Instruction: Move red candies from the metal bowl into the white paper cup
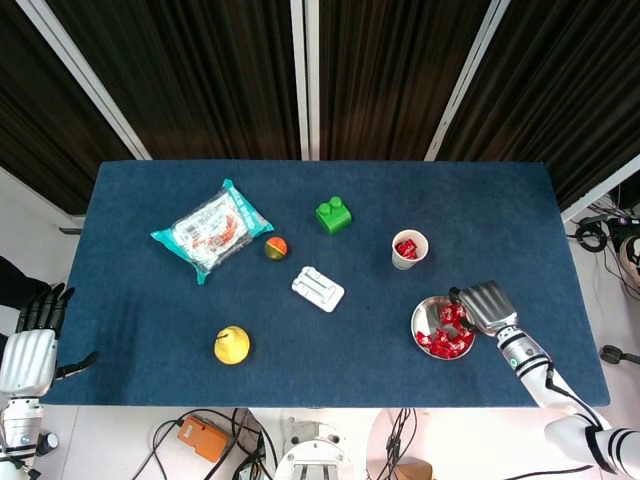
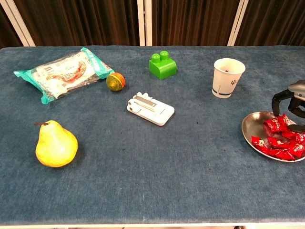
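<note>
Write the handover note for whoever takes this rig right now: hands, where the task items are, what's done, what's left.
Right hand: over the far right edge of the metal bowl, fingers curled down toward the red candies; no candy visibly held.
Left hand: off the table's near left corner, holding nothing.
White paper cup: upright, just behind the bowl, with some red candy already in it.
Done: at least one transfer.
Left: pick from the pile in the bowl, carry to the cup, repeat until the bowl is empty.
</note>
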You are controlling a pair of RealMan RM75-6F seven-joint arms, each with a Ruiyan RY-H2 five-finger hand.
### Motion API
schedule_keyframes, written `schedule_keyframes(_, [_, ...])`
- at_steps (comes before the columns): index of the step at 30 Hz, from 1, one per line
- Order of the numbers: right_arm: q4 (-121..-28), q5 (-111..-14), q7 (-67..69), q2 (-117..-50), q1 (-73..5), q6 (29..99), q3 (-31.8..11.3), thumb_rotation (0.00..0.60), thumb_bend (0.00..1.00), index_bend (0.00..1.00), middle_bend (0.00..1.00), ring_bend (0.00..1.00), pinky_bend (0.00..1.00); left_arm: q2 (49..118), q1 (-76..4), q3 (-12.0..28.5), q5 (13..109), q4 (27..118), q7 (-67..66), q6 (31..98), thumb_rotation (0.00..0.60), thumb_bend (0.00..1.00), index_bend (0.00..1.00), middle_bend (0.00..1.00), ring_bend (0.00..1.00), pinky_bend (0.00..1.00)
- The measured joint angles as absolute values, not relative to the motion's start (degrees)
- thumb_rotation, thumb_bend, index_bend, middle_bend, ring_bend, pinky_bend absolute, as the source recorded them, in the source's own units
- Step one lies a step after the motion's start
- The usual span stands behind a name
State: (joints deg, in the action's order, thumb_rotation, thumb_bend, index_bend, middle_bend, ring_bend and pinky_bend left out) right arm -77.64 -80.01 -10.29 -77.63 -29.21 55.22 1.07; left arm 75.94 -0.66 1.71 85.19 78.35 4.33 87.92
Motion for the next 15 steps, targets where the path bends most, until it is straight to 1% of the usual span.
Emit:
schedule_keyframes(3, [-76.66, -80.15, -10.24, -78.49, -29.34, 54.83, 1.10, 0.600, 0.49, 0.57, 0.90, 1.00, 1.00, 75.91, -0.59, 1.75, 85.16, 78.25, 4.44, 88.01, 0.600, 0.00, 0.00, 0.00, 0.00, 0.00])
schedule_keyframes(5, [-76.24, -80.18, -9.90, -78.87, -29.44, 54.57, 0.98, 0.600, 0.54, 0.65, 0.91, 1.00, 1.00, 75.91, -0.53, 1.79, 85.10, 78.16, 4.53, 88.07, 0.600, 0.00, 0.00, 0.00, 0.00, 0.00])
schedule_keyframes(7, [-76.14, -80.21, -9.30, -78.99, -29.52, 54.51, 0.80, 0.600, 0.58, 0.69, 0.91, 1.00, 1.00, 75.93, -0.50, 1.81, 85.06, 78.07, 4.63, 88.08, 0.600, 0.00, 0.00, 0.00, 0.00, 0.00])
schedule_keyframes(9, [-76.15, -80.49, -8.45, -79.02, -29.60, 54.79, 0.45, 0.600, 0.59, 0.71, 0.91, 1.00, 1.00, 75.96, -0.47, 1.78, 85.08, 78.01, 4.68, 88.08, 0.600, 0.00, 0.00, 0.00, 0.00, 0.00])
schedule_keyframes(15, [-78.45, -81.62, -6.46, -77.96, -30.18, 56.25, -1.05, 0.600, 0.59, 0.71, 0.91, 1.00, 1.00, 76.03, -0.60, 1.84, 85.06, 77.90, 4.80, 87.85, 0.600, 0.00, 0.00, 0.00, 0.00, 0.00])
